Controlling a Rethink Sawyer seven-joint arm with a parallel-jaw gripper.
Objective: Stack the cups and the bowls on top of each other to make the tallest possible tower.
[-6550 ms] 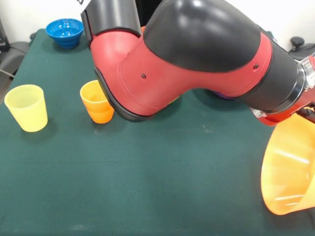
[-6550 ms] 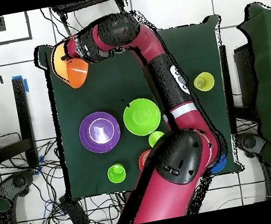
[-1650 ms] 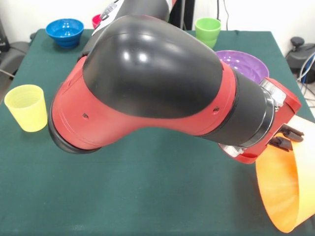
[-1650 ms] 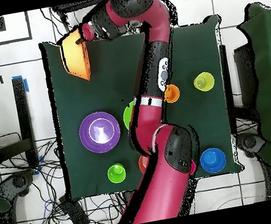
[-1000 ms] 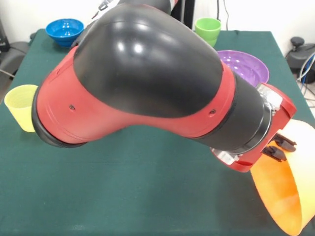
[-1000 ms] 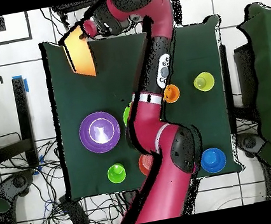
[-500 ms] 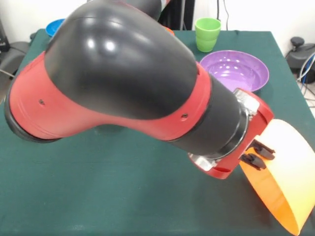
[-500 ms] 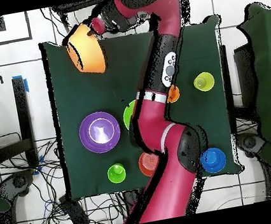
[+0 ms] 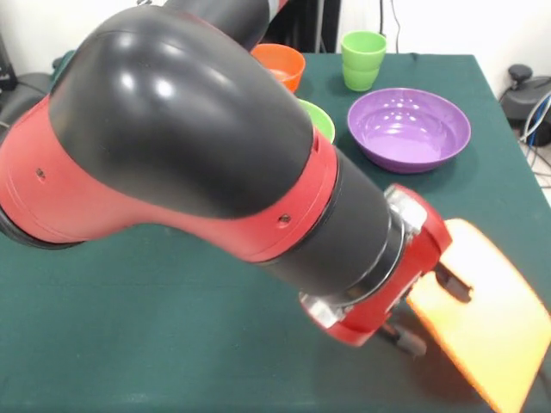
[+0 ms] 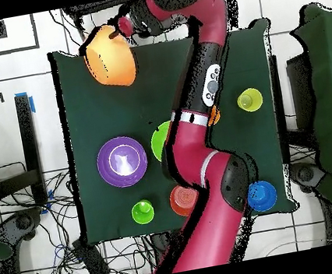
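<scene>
My gripper [image 9: 430,311] is open at the rim of the very large yellow-orange bowl [image 9: 484,314], which is tilted over the table's near right corner. From overhead the bowl [image 10: 110,58] is at the top left, with the gripper [image 10: 114,32] at its far rim. The purple bowl [image 9: 409,127] [image 10: 121,161], lime green bowl [image 9: 318,120] [image 10: 162,140], small orange bowl [image 9: 278,64] [image 10: 183,198] and green cup [image 9: 363,58] [image 10: 143,211] stand apart on the cloth. The blue bowl [image 10: 261,194], lime-yellow cup [image 10: 250,99] and orange cup [image 10: 214,116] show only from overhead. The other cups are hidden.
My red and black arm [image 9: 198,146] fills most of the front view and hides the table's far left part. The dark green table [image 9: 155,344] ends close to the tilted bowl on the right and near sides. Cables lie on the floor [image 10: 102,249] beside the table.
The wrist has turned, so the yellow-orange bowl has rolled over and shifted a little toward the table's middle. The arm has swung across, uncovering the small orange bowl in front.
</scene>
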